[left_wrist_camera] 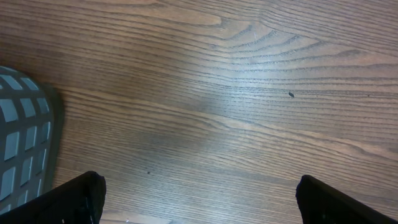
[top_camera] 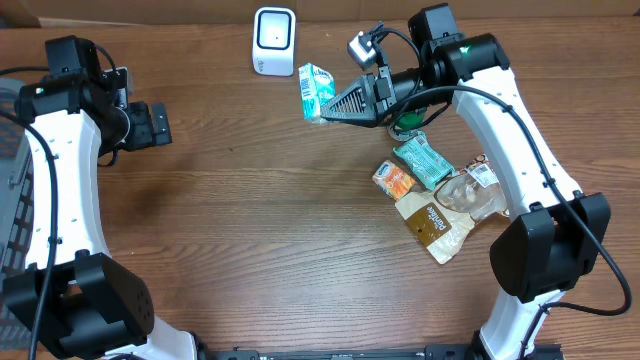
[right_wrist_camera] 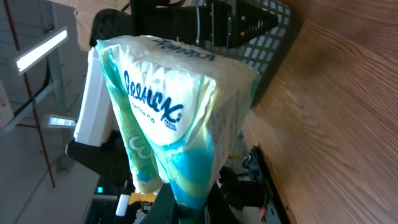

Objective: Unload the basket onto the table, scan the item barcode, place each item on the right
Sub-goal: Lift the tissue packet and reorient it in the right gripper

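Looking down from overhead, you are seeing the right hand [top_camera: 326, 108] clamping one end of a green-and-white tissue pack [top_camera: 315, 88]. The pack is sitting just right of the white scanner [top_camera: 274, 40], near it but apart, with bench [top_camera: 260, 220] wood showing between them. Behind the right arm a heap of goods is crowding the bench: a teal packet [top_camera: 424, 160], an orange packet [top_camera: 394, 181], a brown pouch [top_camera: 432, 222] and a clear bag [top_camera: 472, 192], all touching or overlapping. Something green [top_camera: 405, 124] is peeking out beneath the arm, and you cannot tell what it is. The left hand [top_camera: 158, 125] is waiting well apart at the far left, beside a grey basket [top_camera: 12, 190] at the frame's edge.

Turning to the left wrist view, you are watching the left hand [left_wrist_camera: 199, 199] standing wide apart, its dark fingertips [left_wrist_camera: 74, 199] showing in the bottom corners with only bench [left_wrist_camera: 249, 93] between them. The basket [left_wrist_camera: 18, 143] is filling the left edge, near the left fingertip.

Moving to the right wrist view, you are finding the tissue pack [right_wrist_camera: 168, 118] filling the middle, its Kleenex print facing the camera, pinched at the bottom by the right hand [right_wrist_camera: 186, 208]. It is blocking part of the background; around it the basket [right_wrist_camera: 270, 25] mesh, the left arm [right_wrist_camera: 205, 25] and the bench [right_wrist_camera: 336, 124] are showing.
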